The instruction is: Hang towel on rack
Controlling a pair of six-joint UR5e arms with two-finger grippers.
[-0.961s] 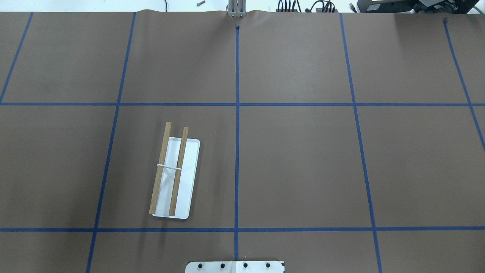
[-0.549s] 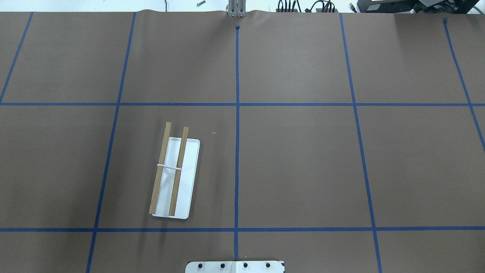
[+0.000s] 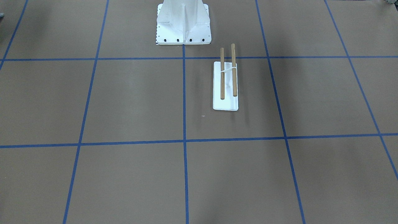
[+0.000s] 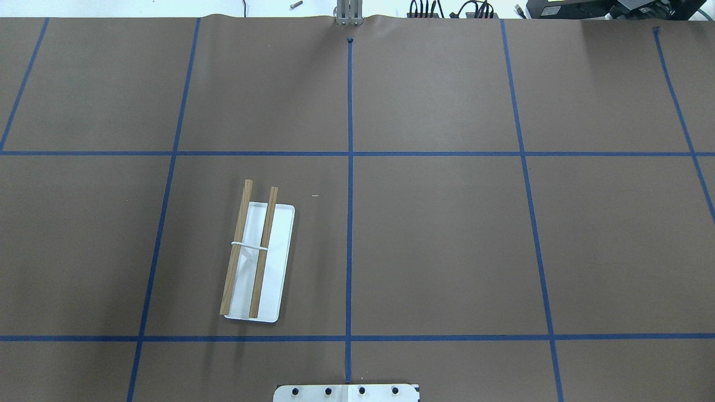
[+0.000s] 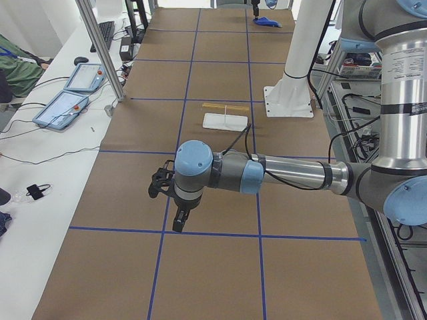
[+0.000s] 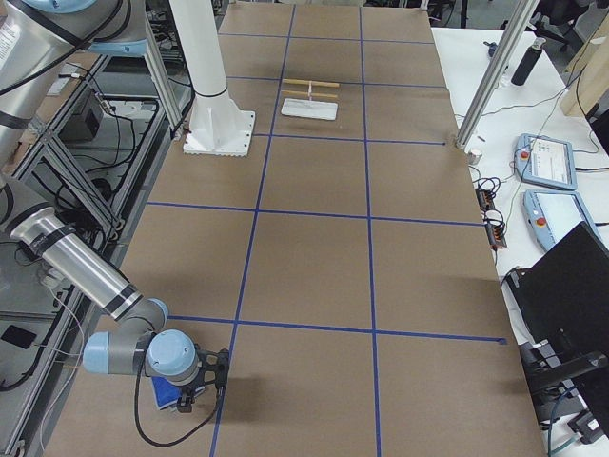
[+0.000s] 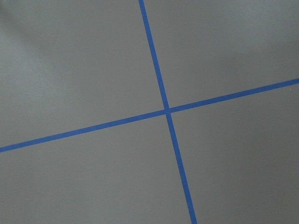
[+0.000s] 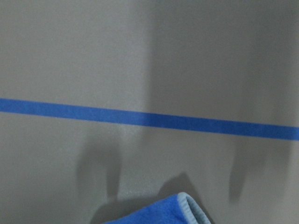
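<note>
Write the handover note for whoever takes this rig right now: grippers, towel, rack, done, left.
Left gripper: hangs over bare table toward the robot's left end; open or shut cannot be told.
Right gripper: low at the table's far right end, beside the towel; grip cannot be told.
Towel: appears to lie on the table there, far from the rack.
Rack: left of the centre line, near the robot's base, both rods bare.
Done: nothing hung.
Left: grasp towel, carry it over, drape it on the rods.
</note>
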